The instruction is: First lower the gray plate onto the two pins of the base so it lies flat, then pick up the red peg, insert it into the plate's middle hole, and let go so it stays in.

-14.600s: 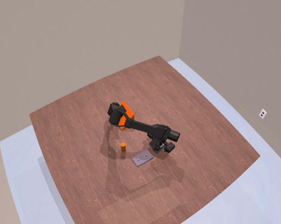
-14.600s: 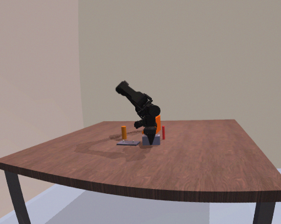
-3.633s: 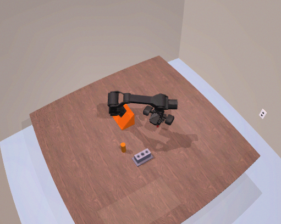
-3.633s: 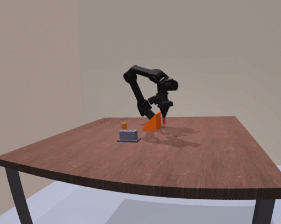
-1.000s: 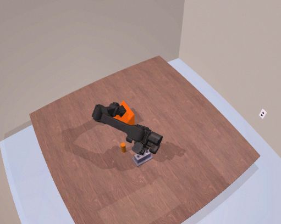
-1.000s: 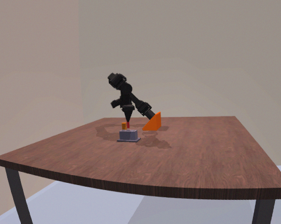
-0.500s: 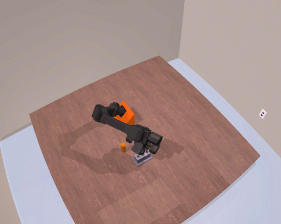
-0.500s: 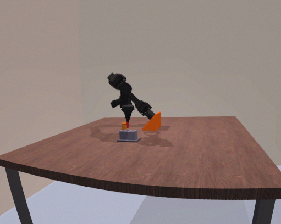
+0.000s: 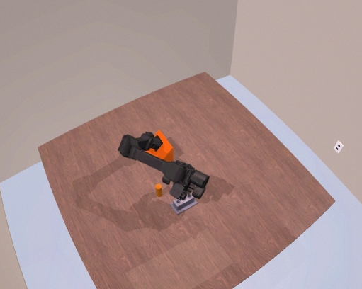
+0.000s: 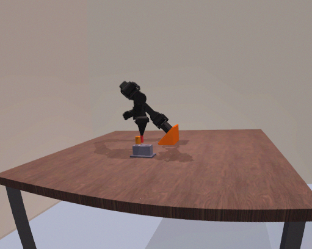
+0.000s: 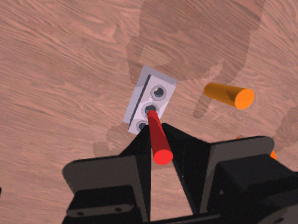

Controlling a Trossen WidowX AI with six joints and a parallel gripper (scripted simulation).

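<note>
The gray plate lies flat on the base. Its three holes show in the wrist view, with pins in the outer ones. My gripper is shut on the red peg, which points down. The peg's lower end appears over the edge of the middle hole in the wrist view. In the exterior view the peg shows just above the plate's top. In the top view the arm hides the peg and fingertips.
An orange cylinder stands beside the base. An orange wedge-shaped block stands by the arm's lower part, farther back on the wooden table.
</note>
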